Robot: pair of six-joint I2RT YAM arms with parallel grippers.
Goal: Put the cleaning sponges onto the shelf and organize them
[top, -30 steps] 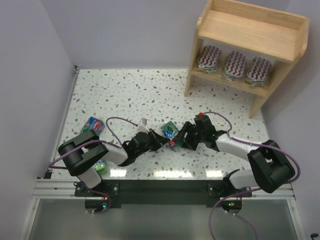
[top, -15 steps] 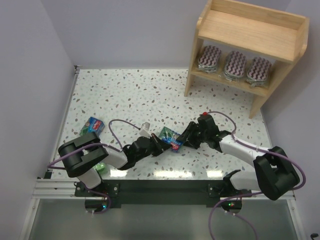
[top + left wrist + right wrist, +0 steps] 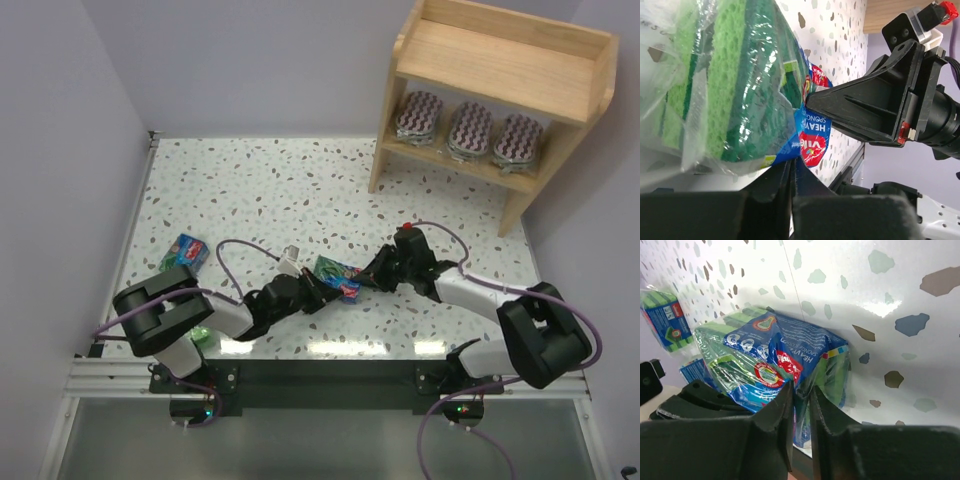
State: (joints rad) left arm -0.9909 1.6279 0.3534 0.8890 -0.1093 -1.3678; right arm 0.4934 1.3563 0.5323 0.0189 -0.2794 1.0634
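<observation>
Shelf (image 3: 500, 65) lower tier: three striped sponges (image 3: 469, 128) (green pack (image 3: 337, 275) gripped, off shelf).

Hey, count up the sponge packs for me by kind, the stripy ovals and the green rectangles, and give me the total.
Striped oval packs: 3, on the lower tier of the shelf.
Green rectangular packs: 3, off the shelf; one pinched by the left gripper and the right gripper, one half hidden by the left arm.
Total: 6.

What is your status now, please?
Left gripper, right gripper both shut on one green pack. Three striped packs on shelf lower tier. Nothing seen blocking.
</observation>
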